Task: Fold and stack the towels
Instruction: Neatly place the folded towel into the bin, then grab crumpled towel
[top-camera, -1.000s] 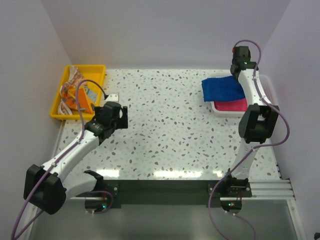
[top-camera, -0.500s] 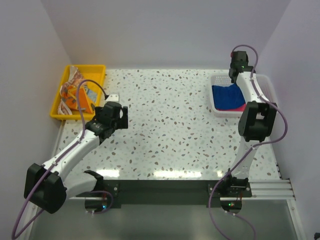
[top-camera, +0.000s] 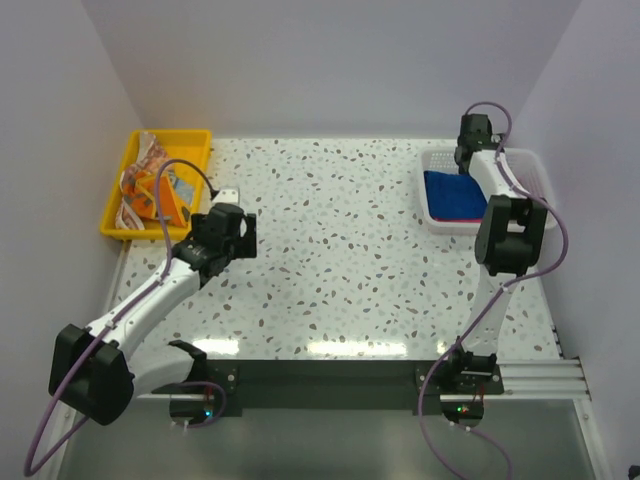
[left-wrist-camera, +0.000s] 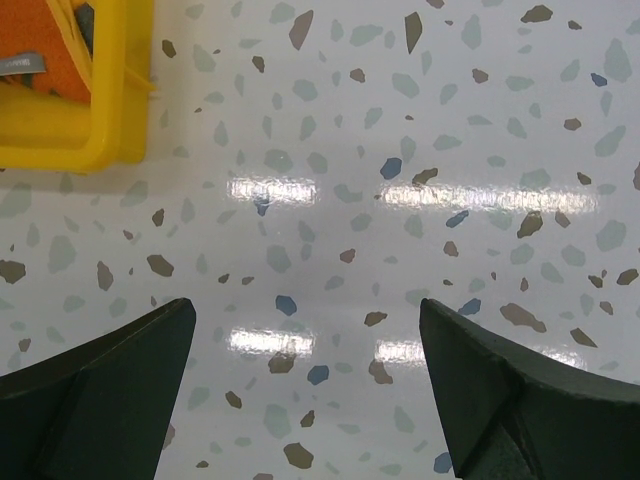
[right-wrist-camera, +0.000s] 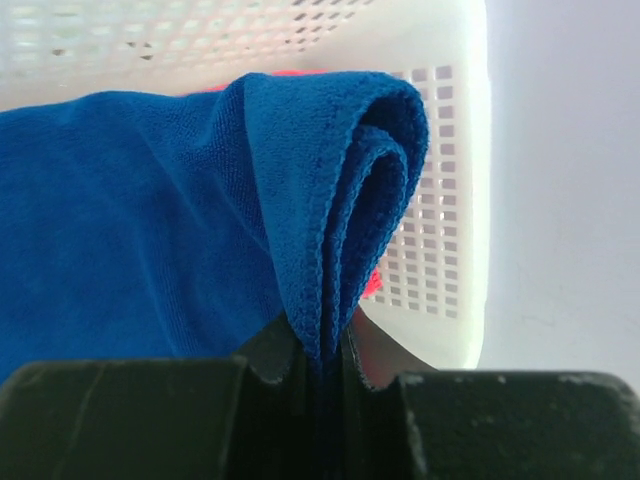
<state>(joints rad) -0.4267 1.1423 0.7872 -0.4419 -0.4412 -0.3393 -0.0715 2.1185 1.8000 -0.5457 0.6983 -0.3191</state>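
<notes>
Blue towel (right-wrist-camera: 150, 200), likely soft and limp, is draping into the basket (top-camera: 535, 175) at the bench's (top-camera: 350, 250) far right corner, your right fingers (right-wrist-camera: 262, 352) pinching its folded edge, a sound hold; left fingers (left-wrist-camera: 110, 380) are gaping open.

Pink towel (right-wrist-camera: 372, 282) mostly hidden under blue towel (right-wrist-camera: 130, 230) — yellow tray (left-wrist-camera: 70, 150) cut by frame edge.

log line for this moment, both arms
right jaws shut on blue towel in white basket | left jaws open, empty, over table | orange towels in yellow tray
</notes>
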